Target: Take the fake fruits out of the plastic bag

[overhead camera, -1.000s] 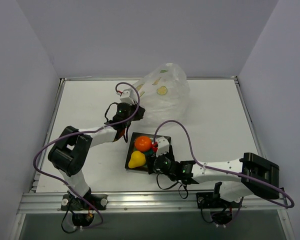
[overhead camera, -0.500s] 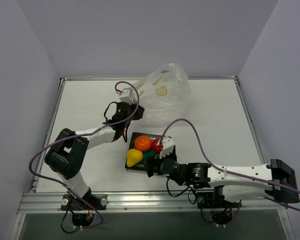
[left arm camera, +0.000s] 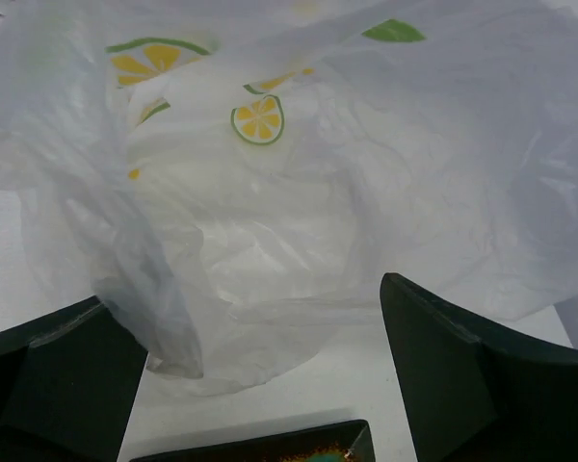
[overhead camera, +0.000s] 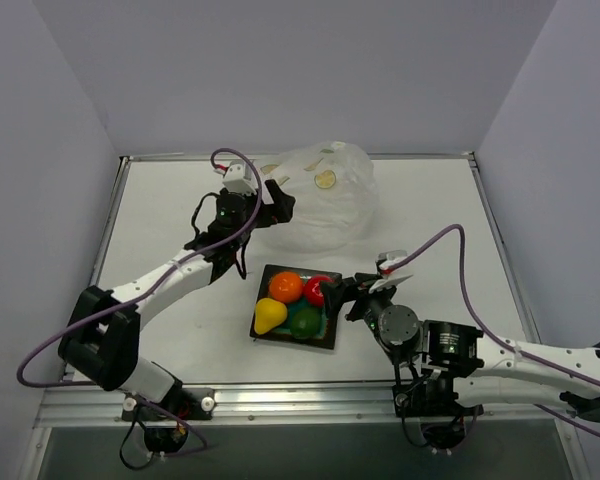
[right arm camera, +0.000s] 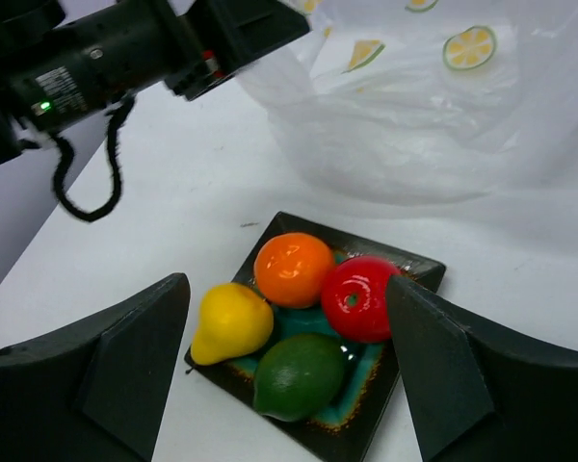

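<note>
**STATUS: FRUITS ON PLATE, BOTH GRIPPERS RELEASED**

1. Fake fruits. I see all four on the square teal plate [right arm camera: 364, 366], outside the plastic bag. In the top view, the orange ball [overhead camera: 286, 286] occupies the plate's far-left corner. The red round one [overhead camera: 318, 290] occupies the far-right corner. The yellow pear shape [overhead camera: 270, 316] occupies the near-left corner, and the dark green round one [overhead camera: 304, 321] sits near-right. The right wrist view shows the orange ball and the red one touching, with the pear and the green one packed close against them.

2. Plastic bag [overhead camera: 320, 205]. It lies crumpled at the middle of the table's [overhead camera: 430, 230] far edge, just beyond the plate. Its citrus-slice prints show through the film.

3. Left gripper [overhead camera: 280, 203]. It sits at the bag's left side. In its wrist view the jaws stand wide apart and released. Bag film fills the space ahead of them, and one fold hangs beside the left finger. I cannot tell whether that fold touches it.

4. Right gripper [overhead camera: 348, 295]. It is raised well above the table, over the plate's right edge. The jaws are spread wide and grasp nothing.
</note>
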### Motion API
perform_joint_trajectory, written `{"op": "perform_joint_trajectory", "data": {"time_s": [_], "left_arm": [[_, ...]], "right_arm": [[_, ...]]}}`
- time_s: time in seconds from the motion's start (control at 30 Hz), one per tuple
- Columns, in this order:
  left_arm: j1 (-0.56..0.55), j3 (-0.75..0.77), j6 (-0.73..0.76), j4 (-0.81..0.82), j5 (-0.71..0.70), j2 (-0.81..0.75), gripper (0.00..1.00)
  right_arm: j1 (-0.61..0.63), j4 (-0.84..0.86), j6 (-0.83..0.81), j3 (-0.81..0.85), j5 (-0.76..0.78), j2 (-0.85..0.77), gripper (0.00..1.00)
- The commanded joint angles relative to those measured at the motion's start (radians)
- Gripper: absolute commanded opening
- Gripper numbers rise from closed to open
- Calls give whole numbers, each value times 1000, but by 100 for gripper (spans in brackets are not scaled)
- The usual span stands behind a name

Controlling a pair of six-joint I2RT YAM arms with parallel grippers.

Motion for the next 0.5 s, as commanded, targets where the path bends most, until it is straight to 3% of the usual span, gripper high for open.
{"op": "perform_joint_trajectory", "data": {"time_s": [0.0, 0.1, 0.27, 0.37, 0.4, 0.47], "left_arm": [[-14, 47, -12, -63, -28, -139, 94], [-47, 44, -29, -111, -42, -239, 94], [-85, 81, 26, -324, -90, -422, 94], [-91, 162, 104, -583, -183, -584, 94], [-93, 182, 132, -643, -212, -618, 94], [-93, 213, 211, -792, -298, -713, 94]], "right_arm": [[-11, 1, -74, 68, 156, -44, 78], [-15, 2, -122, 108, 226, -69, 78], [-16, -22, -165, 173, 321, -139, 78], [-15, -24, -206, 188, 369, -208, 87], [-16, -30, -218, 199, 378, -222, 99], [-16, -79, -222, 216, 401, -253, 100]]}}
